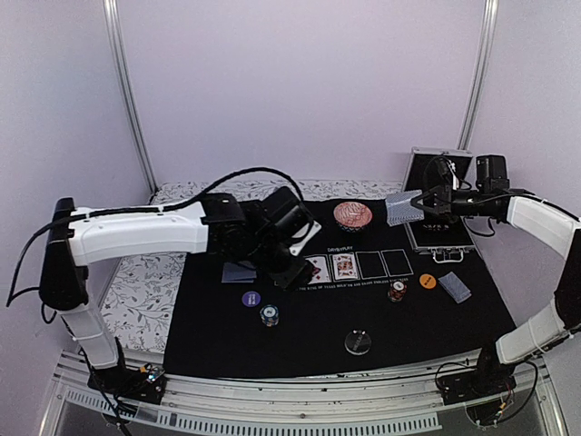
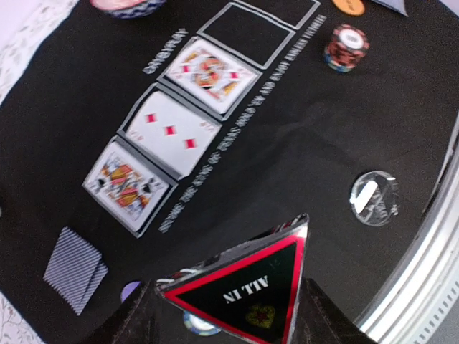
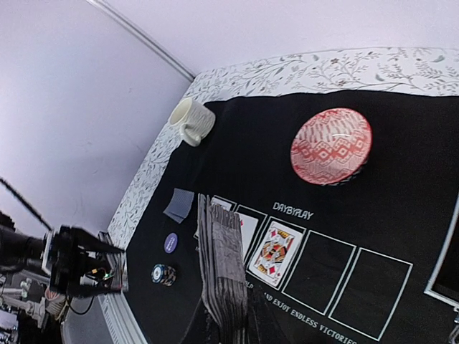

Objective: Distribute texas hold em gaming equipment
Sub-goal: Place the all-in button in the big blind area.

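My left gripper is shut on the red-edged black "ALL IN" triangle and holds it above the black mat, near the purple disc and a chip stack. My right gripper is shut on a deck of grey-blue-backed cards, held high over the mat's far right. Three face-up cards fill the left slots of the printed row; the two right slots are empty. Face-down cards lie at the left and right. A second chip stack, an orange disc and a clear disc also lie on the mat.
A red patterned bowl stands at the back middle of the mat. A cream mug stands at the back left. An open metal case sits at the back right under the right arm. The table's metal front rail runs near the clear disc.
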You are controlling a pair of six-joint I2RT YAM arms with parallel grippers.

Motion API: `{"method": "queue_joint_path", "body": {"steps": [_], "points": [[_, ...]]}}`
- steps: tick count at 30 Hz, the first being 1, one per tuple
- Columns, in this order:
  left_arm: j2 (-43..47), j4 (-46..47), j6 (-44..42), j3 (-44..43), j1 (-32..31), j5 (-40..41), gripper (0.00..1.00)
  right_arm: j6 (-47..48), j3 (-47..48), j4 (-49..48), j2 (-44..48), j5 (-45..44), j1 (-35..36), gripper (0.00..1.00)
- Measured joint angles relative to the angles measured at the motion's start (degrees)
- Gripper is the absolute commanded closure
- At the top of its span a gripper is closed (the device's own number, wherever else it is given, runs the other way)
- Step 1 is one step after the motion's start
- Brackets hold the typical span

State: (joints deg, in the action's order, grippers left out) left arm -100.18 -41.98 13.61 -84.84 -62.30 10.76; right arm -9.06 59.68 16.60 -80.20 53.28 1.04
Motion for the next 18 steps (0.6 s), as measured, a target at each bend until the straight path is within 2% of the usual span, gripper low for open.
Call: {"method": "queue_joint_path", "body": {"steps": [7,12,15,18], "points": [[-24.72,-0.39,-5.29,-26.93,-8.81,-3.67,0.55,-0.22,-0.15,0.13,0.76,-0.85,-4.55,0.98],[-41.09,-0.35,-7.28,-47.28,-11.91,-4.98,0.56,-0.87,-0.52,0.04,2.49,-1.20,-7.15,0.98],[-45.86,0.92,-7.41,-52.46,-12.74,-5.42,0.57,-1.51,-0.92,-0.26,3.39,-1.27,-8.11,0.98],[-46.99,2.36,-7.39,-52.57,-13.25,-5.79,0.58,-1.68,-1.70,-0.35,4.31,-1.27,-8.20,0.98]]}}
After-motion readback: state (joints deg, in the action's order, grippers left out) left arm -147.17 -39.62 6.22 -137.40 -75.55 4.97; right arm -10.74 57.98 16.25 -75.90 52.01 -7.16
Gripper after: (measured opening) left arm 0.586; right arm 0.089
